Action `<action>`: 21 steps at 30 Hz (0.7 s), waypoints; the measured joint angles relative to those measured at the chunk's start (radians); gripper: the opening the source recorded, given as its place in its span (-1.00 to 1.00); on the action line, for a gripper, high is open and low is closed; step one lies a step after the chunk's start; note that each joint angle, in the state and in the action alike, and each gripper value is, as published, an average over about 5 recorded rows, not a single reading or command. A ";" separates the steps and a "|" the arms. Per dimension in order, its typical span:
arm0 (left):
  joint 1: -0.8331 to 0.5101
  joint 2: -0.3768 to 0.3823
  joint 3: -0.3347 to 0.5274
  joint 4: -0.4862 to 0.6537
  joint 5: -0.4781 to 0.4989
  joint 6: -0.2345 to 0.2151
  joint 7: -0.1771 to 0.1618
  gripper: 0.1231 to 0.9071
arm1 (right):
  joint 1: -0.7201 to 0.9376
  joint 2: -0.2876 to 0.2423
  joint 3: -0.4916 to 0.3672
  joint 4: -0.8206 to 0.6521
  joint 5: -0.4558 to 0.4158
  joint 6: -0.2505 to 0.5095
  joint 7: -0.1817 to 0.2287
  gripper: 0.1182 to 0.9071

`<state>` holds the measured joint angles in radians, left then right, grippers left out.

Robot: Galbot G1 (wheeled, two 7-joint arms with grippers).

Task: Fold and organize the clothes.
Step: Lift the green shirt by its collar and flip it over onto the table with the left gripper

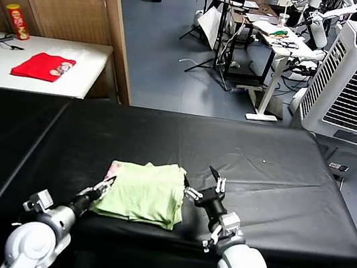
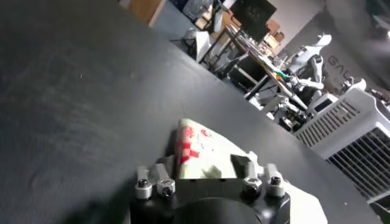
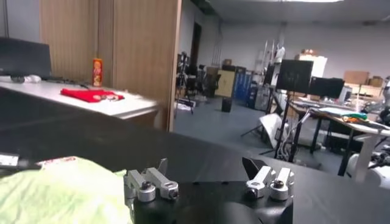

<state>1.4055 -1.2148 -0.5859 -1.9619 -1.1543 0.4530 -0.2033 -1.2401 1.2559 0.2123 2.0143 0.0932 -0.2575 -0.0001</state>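
Shirt (image 1: 145, 191) looked light and floppy; left gripper (image 1: 103, 186), grip unclear, sat at its near corner, right gripper (image 1: 206, 182) open beside the opposite edge.

- My left tool (image 1: 106, 184) has slim black fingers with pale fittings, on a black wrist that widens into a rounded white forearm shell.
- My right tool (image 1: 202, 183) matches it: dark pointed fingers, silvery-white links, a black neck, a glossy white shell behind.
- Both wrist views show black mounts with pairs of silver socket-head screws.
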 joint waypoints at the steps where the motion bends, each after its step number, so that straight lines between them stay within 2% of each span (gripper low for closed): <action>1: 0.001 -0.003 -0.004 0.001 -0.015 0.001 -0.006 -0.28 | -0.001 0.001 0.001 0.003 0.000 0.001 0.000 0.72; 5: 0.005 -0.012 -0.016 -0.002 -0.043 0.002 -0.026 -0.81 | -0.005 0.007 0.003 0.006 -0.004 0.003 0.000 0.72; 7: 0.008 -0.012 -0.018 -0.009 -0.016 -0.009 -0.027 -0.93 | -0.009 0.011 0.005 0.009 -0.012 0.006 0.005 0.72; 9: 0.013 -0.006 -0.020 -0.021 0.042 -0.028 -0.016 -0.94 | -0.014 0.013 0.008 0.013 -0.021 0.010 0.015 0.72; 12: 0.019 0.014 -0.026 -0.041 0.176 -0.054 0.014 -0.94 | -0.022 0.013 0.018 0.022 -0.030 0.014 0.029 0.72; 15: 0.021 0.050 -0.045 -0.058 0.351 -0.067 0.037 -0.94 | -0.032 0.012 0.028 0.035 -0.030 0.013 0.034 0.72; 21: 0.041 0.185 -0.117 -0.084 0.711 -0.097 0.076 -0.94 | -0.054 0.023 0.038 0.052 -0.041 0.009 0.036 0.72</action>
<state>1.4464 -1.0300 -0.7033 -2.0460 -0.4437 0.3563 -0.1276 -1.2940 1.2788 0.2504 2.0659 0.0521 -0.2485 0.0361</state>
